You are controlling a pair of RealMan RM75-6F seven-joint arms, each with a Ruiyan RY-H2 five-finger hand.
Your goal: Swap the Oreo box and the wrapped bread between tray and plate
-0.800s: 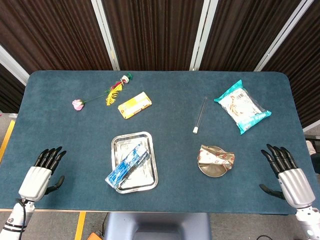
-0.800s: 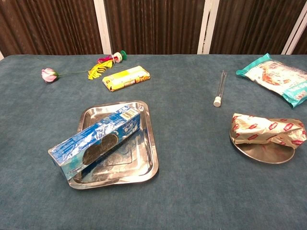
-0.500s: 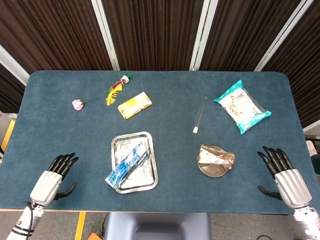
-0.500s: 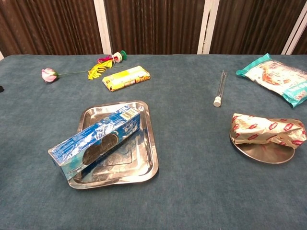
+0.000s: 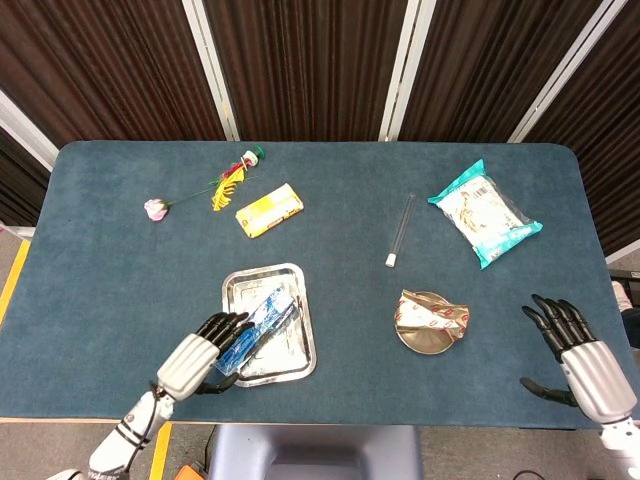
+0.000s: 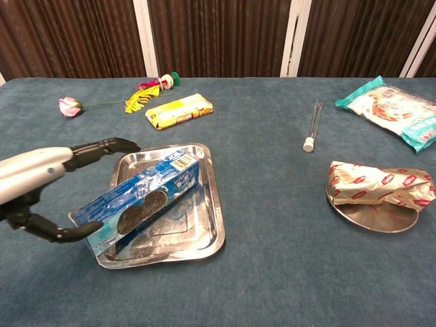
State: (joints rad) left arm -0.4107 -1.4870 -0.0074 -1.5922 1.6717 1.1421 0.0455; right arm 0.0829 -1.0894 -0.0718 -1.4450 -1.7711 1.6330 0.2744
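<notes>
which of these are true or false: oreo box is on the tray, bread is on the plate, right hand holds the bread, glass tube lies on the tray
1. The Oreo box lies in the tray: true.
2. The wrapped bread sits on the plate: true.
3. The right hand holds the bread: false, it is open, apart from it at the table edge.
4. The glass tube lies on the tray: false, it lies on the table beyond the plate.
</notes>
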